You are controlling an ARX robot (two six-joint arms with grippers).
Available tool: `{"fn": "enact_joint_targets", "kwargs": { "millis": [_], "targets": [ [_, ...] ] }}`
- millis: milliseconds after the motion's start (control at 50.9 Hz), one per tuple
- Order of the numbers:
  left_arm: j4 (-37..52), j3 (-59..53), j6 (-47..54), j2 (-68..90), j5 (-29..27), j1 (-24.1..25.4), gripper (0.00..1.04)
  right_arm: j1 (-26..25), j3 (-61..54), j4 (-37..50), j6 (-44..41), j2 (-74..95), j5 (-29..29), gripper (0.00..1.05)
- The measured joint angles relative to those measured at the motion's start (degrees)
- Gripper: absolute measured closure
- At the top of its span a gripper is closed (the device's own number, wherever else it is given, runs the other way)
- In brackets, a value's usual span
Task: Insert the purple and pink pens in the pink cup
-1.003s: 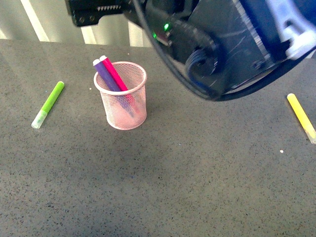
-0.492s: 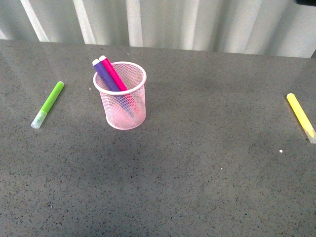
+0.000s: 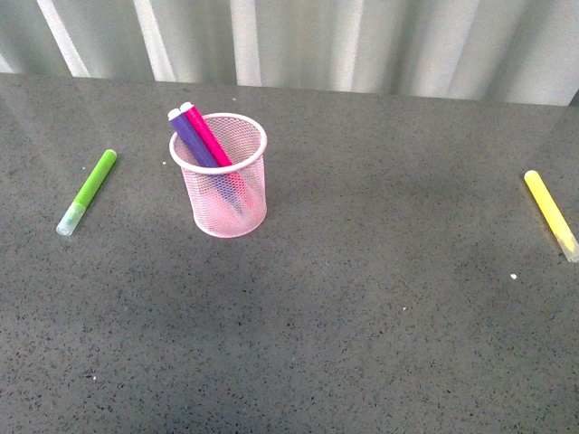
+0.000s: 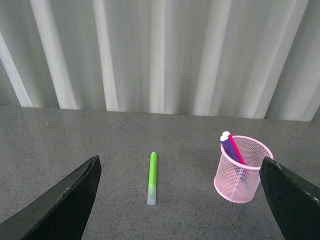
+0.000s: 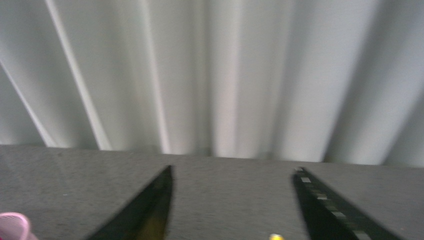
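On the speckled grey table [image 3: 344,298], left of centre, the pink cup [image 3: 222,185] stands upright: round wire mesh, solid rolled rim. Purple pen [image 3: 192,140] and pink pen [image 3: 208,136] lean inside it side by side, tips above the rim. A lime-green marker [image 3: 87,192] lies to its left, a yellow marker [image 3: 551,214] far right. Left gripper [image 4: 180,200] spread wide, empty. Right gripper [image 5: 232,210] likewise parted, holding nothing. Pleated pale curtain [image 3: 362,41] behind.
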Motion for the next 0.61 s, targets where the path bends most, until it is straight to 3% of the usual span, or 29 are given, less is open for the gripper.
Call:
{"fn": "enact_joint_targets", "kwargs": {
  "millis": [197,452,531,610],
  "targets": [
    [0.00,0.00,0.00,0.00,-0.04,0.00,0.07,-3.30,-6.99,-1.90,-0.33,-8.68,-3.80,1.02],
    [0.00,0.00,0.00,0.00,-0.02,0.00,0.07,-6.16,-11.47,-6.58,-0.24,-17.59,-6.49,1.01],
    [0.00,0.00,0.00,0.00,-0.02,0.00,0.07,-9.03,-12.37,-8.41,-0.26,-20.28,-10.45,1.01],
    [0.00,0.00,0.00,0.00,-0.02,0.00,0.07,-10.73,-14.12,-8.79,-0.24,-23.08,-10.36,1.01]
  ]
}}
